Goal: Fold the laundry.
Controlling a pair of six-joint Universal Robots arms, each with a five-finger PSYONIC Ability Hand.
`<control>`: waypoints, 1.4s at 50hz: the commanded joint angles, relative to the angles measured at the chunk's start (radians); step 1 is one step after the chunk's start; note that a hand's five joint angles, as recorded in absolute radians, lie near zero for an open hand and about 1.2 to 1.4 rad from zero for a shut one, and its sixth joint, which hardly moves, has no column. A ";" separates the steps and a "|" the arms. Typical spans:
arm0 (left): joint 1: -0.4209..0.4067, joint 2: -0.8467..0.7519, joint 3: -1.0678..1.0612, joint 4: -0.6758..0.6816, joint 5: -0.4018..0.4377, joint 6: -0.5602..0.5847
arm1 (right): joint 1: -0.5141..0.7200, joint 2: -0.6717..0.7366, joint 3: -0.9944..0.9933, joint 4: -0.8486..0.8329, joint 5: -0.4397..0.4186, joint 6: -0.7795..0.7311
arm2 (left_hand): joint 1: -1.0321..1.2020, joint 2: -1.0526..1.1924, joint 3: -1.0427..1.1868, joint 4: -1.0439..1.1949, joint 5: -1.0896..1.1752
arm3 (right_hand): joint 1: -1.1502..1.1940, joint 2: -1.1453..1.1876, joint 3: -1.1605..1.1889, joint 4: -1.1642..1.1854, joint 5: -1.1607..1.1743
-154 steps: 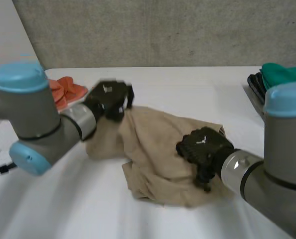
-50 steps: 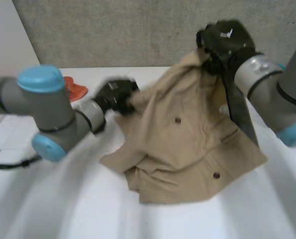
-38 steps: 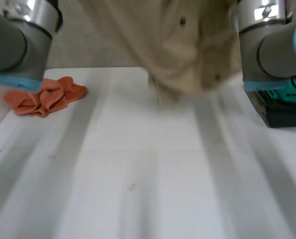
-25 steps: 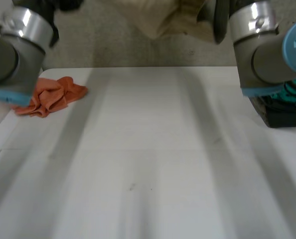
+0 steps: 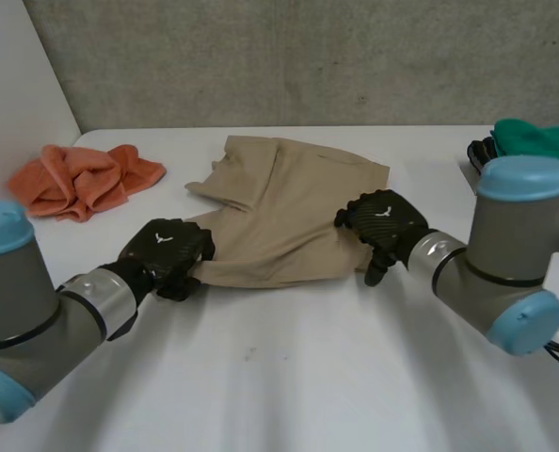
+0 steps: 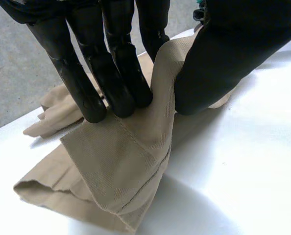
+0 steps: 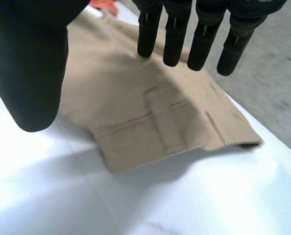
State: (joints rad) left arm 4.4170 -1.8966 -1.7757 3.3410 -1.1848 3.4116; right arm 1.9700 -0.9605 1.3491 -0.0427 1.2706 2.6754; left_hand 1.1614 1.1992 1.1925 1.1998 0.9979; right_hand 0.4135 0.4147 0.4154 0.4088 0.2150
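The beige garment (image 5: 289,202) is lying flat on the table (image 5: 289,377) between the two robot hands, with one layer folded over another. The left robot hand (image 5: 167,254) is sitting on the corner of the garment nearest the robot. In its wrist view its fingers (image 6: 118,93) are pressing straight down on the cloth and the thumb (image 6: 204,73) is standing opposite them. A ridge of cloth is rising between the two, so this hand is pinching a fold. Just past its fingertips the hem is lying doubled on the table.

The right robot hand (image 5: 381,218) is resting at the opposite edge of the garment, well apart from the left one. Its fingers (image 7: 175,34) are hanging straight and spread, with their tips at the cloth's surface — whether touching or just above it, I cannot tell. Its thumb (image 7: 33,63) is standing apart from them over the garment's edge and is gripping nothing, so this hand is open. Under its palm a pocket (image 7: 165,117) is showing on the cloth.

An orange cloth (image 5: 84,179) is lying bunched beyond the left robot hand, well clear of the garment. A green cloth (image 5: 543,141) is lying out beyond the right robot hand — at the table's side.
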 commanded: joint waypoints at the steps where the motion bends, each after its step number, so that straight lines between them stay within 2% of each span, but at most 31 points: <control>1: 0.007 0.094 0.005 -0.055 0.033 -0.015 | -0.016 -0.214 0.123 0.052 0.154 0.175 | 0.235 0.197 0.204 0.196 0.224 | -0.060 -0.061 -0.062 -0.055 -0.036; 6: -0.004 0.132 0.030 -0.071 0.033 -0.023 | 0.003 -0.349 0.267 0.032 0.179 0.211 | 0.235 0.197 0.204 0.196 0.224 | 0.025 0.024 0.023 0.029 0.049; 13: -0.019 0.159 0.105 -0.116 0.021 -0.054 | 0.098 -0.371 0.421 -0.113 0.174 0.305 | 0.235 0.197 0.204 0.196 0.224 | 0.140 0.139 0.138 0.144 0.164; 17: -0.034 0.163 0.153 -0.150 0.014 -0.095 | 0.167 -0.302 0.462 -0.251 0.205 0.356 | 0.235 0.197 0.204 0.196 0.224 | 0.140 0.139 0.138 0.144 0.164; 21: -0.053 0.163 0.183 -0.167 0.010 -0.114 | 0.217 -0.190 0.430 -0.350 0.274 0.345 | 0.235 0.197 0.204 0.196 0.224 | 0.140 0.139 0.138 0.144 0.164; 22: -0.056 0.163 0.186 -0.169 0.008 -0.114 | 0.231 -0.146 0.398 -0.377 0.314 0.334 | 0.235 0.197 0.204 0.196 0.224 | 0.137 0.136 0.135 0.142 0.161; 29: -0.064 0.162 0.176 -0.169 -0.002 -0.114 | 0.240 0.058 0.179 -0.428 0.509 0.275 | 0.235 0.197 0.204 0.196 0.224 | 0.140 0.139 0.138 0.144 0.164; 34: -0.050 0.160 0.163 -0.169 -0.003 -0.117 | 0.234 0.170 0.041 -0.419 0.552 0.227 | 0.235 0.197 0.204 0.196 0.224 | 0.207 0.206 0.205 0.212 0.231; 40: -0.021 0.160 0.159 -0.169 0.002 -0.123 | 0.230 0.269 -0.071 -0.416 0.555 0.178 | 0.235 0.197 0.204 0.196 0.224 | 0.345 0.344 0.343 0.350 0.369; 43: -0.013 0.159 0.157 -0.169 0.002 -0.130 | 0.230 0.282 -0.102 -0.414 0.561 0.143 | 0.235 0.197 0.204 0.196 0.224 | 0.614 0.613 0.612 0.619 0.638; 45: -0.011 0.157 0.157 -0.169 0.004 -0.130 | 0.224 0.267 -0.104 -0.431 0.556 0.124 | 0.235 0.197 0.204 0.196 0.224 | 0.981 0.980 0.979 0.986 1.005; 48: -0.011 0.149 0.151 -0.172 0.004 -0.127 | 0.207 0.217 -0.096 -0.437 0.549 0.119 | 0.235 0.197 0.204 0.196 0.224 | 0.983 0.982 0.981 0.987 1.007; 52: -0.001 0.145 0.140 -0.170 0.005 -0.124 | 0.173 0.125 -0.055 -0.410 0.495 0.123 | 0.235 0.197 0.204 0.196 0.224 | 0.983 0.982 0.981 0.987 1.007; 57: -0.001 0.136 0.125 -0.192 0.008 -0.114 | 0.141 0.034 -0.010 -0.297 0.353 0.121 | 0.235 0.197 0.204 0.196 0.224 | 0.983 0.982 0.981 0.987 1.007; 58: -0.004 0.136 0.121 -0.199 0.008 -0.112 | 0.141 0.023 -0.002 -0.281 0.339 0.118 | 0.125 0.087 0.094 0.086 0.114 | 0.983 0.982 0.981 0.987 1.007; 59: -0.007 0.140 0.113 -0.216 0.007 -0.109 | 0.139 0.016 0.004 -0.263 0.326 0.118 | -0.184 -0.222 -0.216 -0.223 -0.195 | 0.983 0.982 0.981 0.987 1.007; 66: -0.034 0.211 0.052 -0.247 -0.030 -0.114 | 0.150 -0.066 0.065 -0.129 0.309 0.101 | -0.352 -0.390 -0.383 -0.390 -0.363 | 0.983 0.982 0.981 0.987 1.007; 70: -0.088 0.244 -0.014 -0.221 -0.061 -0.115 | 0.152 -0.127 0.103 -0.060 0.302 0.034 | -0.504 -0.542 -0.536 -0.543 -0.515 | 0.983 0.982 0.981 0.987 1.007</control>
State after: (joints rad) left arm 4.3837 -1.7006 -1.7165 3.0996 -1.2087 3.2993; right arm 2.1148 -1.0185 1.4063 -0.1887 1.5732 2.7737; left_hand 0.6750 0.6799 0.6822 0.6733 0.5006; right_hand 1.1200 1.1708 1.1497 1.1988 0.9673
